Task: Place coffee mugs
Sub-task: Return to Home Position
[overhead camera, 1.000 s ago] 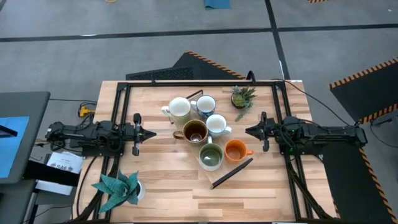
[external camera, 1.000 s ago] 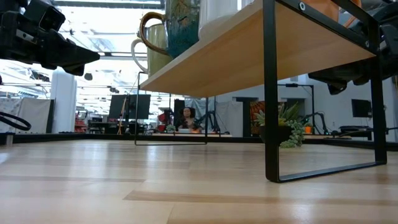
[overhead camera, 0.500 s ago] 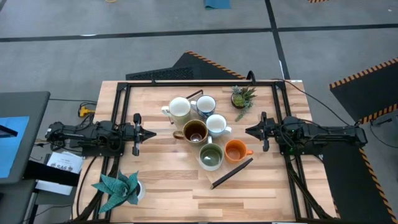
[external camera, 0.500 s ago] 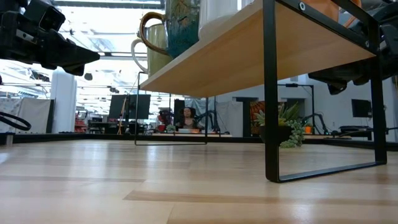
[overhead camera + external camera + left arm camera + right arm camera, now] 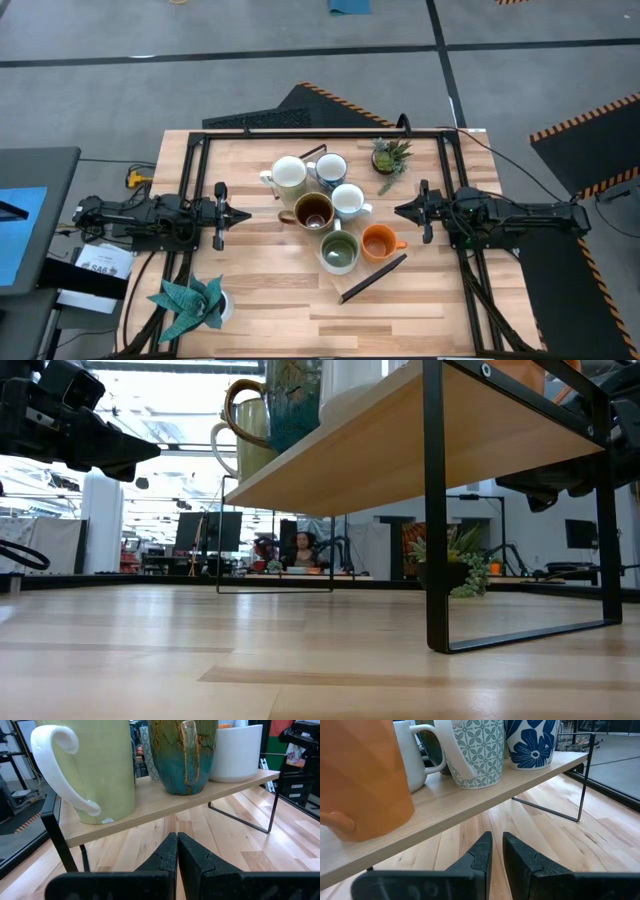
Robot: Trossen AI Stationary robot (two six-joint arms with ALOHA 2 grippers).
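- Right now my left gripper [image 5: 177,836] has its two fingers pressed together with nothing between them. It sits low at the table's left side, pointing at the shelf [image 5: 165,807].
- My right gripper [image 5: 497,836] also holds nothing, and a thin slit shows between its fingers. It sits at the table's right side, pointing at the same shelf from the opposite side.
- All six coffee mugs stand upright on the shelf board in mid-table. Their mouths face up and their long axes are vertical, and they form a tight cluster between my two grippers.
- Nearest my left gripper is the cream mug [image 5: 100,770], with its white loop handle turned toward my left arm.
- Just beside it stands the dark brown mug [image 5: 313,211], brown inside, with an outer glaze of teal with brown runs.
- Nearest my right gripper is the orange mug [image 5: 360,775], plain and glossy, with its handle toward my right arm.
- Beyond it stand a lattice-print mug [image 5: 480,750], white with teal, and a blue-flowered mug [image 5: 532,742].
- The green mug [image 5: 339,251] stands just beside the orange one, on the side toward my left arm.
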